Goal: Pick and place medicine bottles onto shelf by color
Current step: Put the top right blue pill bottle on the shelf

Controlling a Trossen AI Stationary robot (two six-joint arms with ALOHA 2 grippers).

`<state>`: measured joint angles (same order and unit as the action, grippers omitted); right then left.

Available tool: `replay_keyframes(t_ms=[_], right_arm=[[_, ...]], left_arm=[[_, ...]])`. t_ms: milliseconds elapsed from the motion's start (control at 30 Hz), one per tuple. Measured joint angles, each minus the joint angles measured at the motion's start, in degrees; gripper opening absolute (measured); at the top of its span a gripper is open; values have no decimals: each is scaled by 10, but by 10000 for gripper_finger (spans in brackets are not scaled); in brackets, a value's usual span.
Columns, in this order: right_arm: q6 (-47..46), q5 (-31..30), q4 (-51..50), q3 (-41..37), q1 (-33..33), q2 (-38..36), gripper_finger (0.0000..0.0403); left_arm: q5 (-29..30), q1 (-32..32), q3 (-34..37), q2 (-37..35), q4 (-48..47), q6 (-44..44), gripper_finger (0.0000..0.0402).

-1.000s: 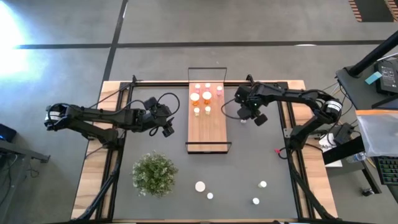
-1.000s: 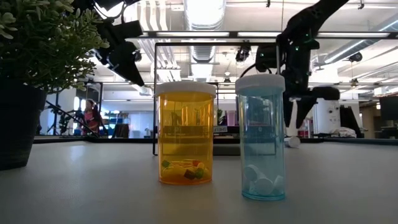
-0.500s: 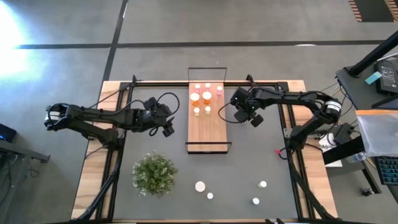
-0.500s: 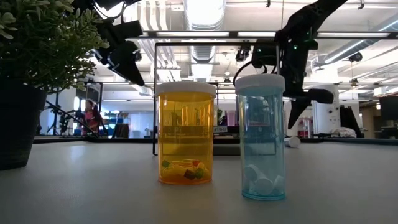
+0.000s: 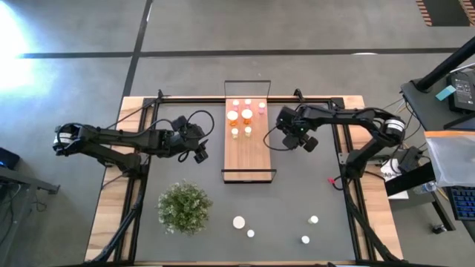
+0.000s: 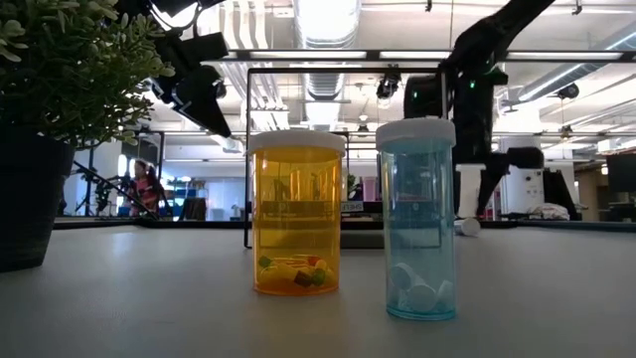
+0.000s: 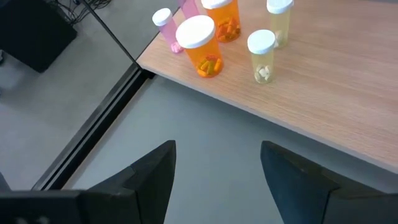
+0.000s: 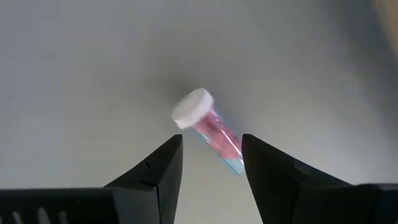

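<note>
A small pink medicine bottle [image 8: 210,132] with a white cap lies on its side on the dark mat, to the right of the shelf [image 5: 246,152]. My right gripper [image 8: 211,142] points down over it, open, one finger on either side of the bottle. The low view shows the bottle's cap [image 6: 467,227] just below the fingers. Several bottles stand on the shelf's far end [image 5: 246,115], among them an orange one [image 7: 200,46], a pale one [image 7: 262,56] and a pink one [image 7: 165,28]. My left gripper [image 7: 217,177] hangs open left of the shelf, with nothing between its fingers.
A potted green plant [image 5: 183,206] stands at the near left of the mat. Several loose bottles stand near the front edge, among them an orange one [image 6: 296,214] and a blue one [image 6: 417,219]. The shelf's black wire frame [image 5: 247,81] rises at its far end.
My right gripper has rolled about the line it points along while staying over the lying pink bottle. The bottle has kept its place on the mat.
</note>
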<state>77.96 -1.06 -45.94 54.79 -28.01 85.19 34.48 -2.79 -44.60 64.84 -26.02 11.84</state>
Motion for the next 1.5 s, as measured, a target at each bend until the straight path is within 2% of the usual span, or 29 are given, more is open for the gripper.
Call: replay_keyframes(t_ms=[67,200,433,867,1200,1500], right_arm=[[24,-4,-1,-1,0,21,157],[35,-52,-2,3,0,39,157],[44,-50,13,6,0,55,149],[-62,-48,11,10,-12,82,137],[-91,-50,9,6,-60,62,134],[-135,-52,13,1,-69,76,124]], left_arm=[[0,0,0,0,0,0,219],[0,0,0,0,0,-1,219],[0,0,0,0,0,-1,219],[0,0,0,0,-4,-2,219],[0,0,0,0,-5,-2,219],[0,0,0,0,-5,-2,219]])
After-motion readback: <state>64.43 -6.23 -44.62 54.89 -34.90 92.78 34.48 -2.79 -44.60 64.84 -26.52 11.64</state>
